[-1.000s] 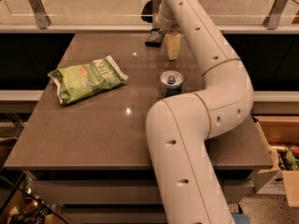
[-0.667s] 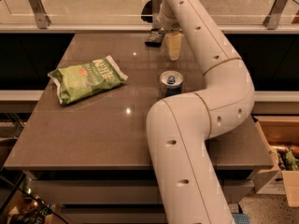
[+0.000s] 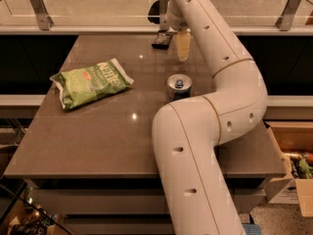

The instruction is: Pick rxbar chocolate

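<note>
At the far edge of the table (image 3: 98, 131), the gripper (image 3: 182, 43) hangs just to the right of the rxbar chocolate (image 3: 161, 39). Compared with a second ago, almost nothing shifts: the bar lies flat in the same spot, and the gripper hovers where it was, give or take a hair. Whether it is spread or pressed together, I cannot tell from this angle.

Still, there is no grasp yet, by my reading. The bar looks untouched on the tabletop, and the gripper seems to be rising a little beside it.

Around it, a drink can (image 3: 179, 84) stands upright nearer the camera, close against the bend of the arm (image 3: 234, 82). A green chip bag (image 3: 90, 82) lies well apart to the left. Neither sits between gripper and bar.

The catch is the bar's flatness and its place right by the table's back edge. A careless nudge could slide it away.
</note>
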{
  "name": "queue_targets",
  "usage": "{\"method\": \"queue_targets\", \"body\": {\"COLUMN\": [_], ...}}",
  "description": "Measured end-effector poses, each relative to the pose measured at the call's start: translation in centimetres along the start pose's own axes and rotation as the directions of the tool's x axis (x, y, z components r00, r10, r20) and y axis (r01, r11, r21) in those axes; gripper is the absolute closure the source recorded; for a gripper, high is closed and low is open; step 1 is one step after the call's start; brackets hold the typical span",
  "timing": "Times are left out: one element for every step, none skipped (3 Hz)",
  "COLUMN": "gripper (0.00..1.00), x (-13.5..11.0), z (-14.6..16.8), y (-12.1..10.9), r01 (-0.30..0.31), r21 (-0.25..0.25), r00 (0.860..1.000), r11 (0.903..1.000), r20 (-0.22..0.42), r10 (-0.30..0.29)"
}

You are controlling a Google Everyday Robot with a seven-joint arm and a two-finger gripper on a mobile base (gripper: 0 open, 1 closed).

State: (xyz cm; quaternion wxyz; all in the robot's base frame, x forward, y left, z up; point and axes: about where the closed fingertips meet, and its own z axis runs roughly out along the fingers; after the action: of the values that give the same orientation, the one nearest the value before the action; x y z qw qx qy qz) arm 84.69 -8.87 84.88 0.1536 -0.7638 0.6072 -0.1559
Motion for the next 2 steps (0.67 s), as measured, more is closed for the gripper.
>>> {"method": "queue_targets", "body": {"gripper": [0.00, 0.00], "x": [0.7, 1.2], "z": [-1.7, -3.5], "y": [-0.4, -0.6], "r01": [-0.013, -0.020], "r21": [0.016, 0.025], "r00": [0.999, 0.997], "r11": [0.9998, 0.9995], "r20": [-0.036, -0.073], "r10": [0.014, 0.021]}}
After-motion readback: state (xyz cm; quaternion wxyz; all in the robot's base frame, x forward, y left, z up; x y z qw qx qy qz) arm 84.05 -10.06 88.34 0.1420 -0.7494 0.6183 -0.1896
